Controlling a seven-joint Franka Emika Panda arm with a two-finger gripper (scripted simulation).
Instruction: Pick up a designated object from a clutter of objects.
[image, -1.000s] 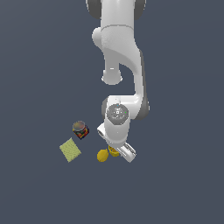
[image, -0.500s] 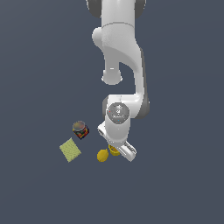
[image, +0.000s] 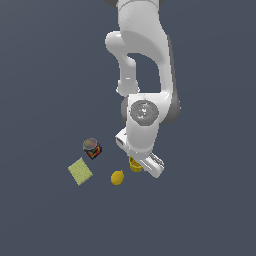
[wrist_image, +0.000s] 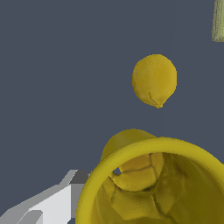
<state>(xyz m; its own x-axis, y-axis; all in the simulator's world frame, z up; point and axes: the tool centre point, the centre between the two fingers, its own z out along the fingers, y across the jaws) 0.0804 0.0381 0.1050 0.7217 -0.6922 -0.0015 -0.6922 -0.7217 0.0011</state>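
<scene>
In the exterior view the white jointed robot arm (image: 142, 75) reaches down from the top of the picture over a plain dark grey-blue floor (image: 45, 75). Its gripper hand shows below the wrist block here. Just under the wrist, only a sliver of the small round yellow cup (image: 135, 164) shows, tucked against the white hand. Just beside it, toward the exterior view's left and slightly nearer, lies the solid yellow lemon (image: 117, 177), apart from the cup. Farther left sits the dark jar with a red-and-black label (image: 92, 148), upright, and nearer and left of that lies the flat pale-green square pad (image: 80, 171), turned corner-on. Jar and pad are close but not touching.

In the wrist view the yellow cup (wrist_image: 157, 183) fills the lower part of the picture, its open mouth facing the camera, thick rim and lumpy hollow inside plainly seen. A white-and-grey finger (wrist_image: 52, 203) of the gripper lies against the cup's outer wall on one side; the other finger is out of sight, so whether the cup is actually pinched cannot be told. Beyond the cup the lemon (wrist_image: 154, 80) lies on the floor, clear of the rim, and an edge of the pale-green pad (wrist_image: 218, 21) shows at the picture's corner.
</scene>
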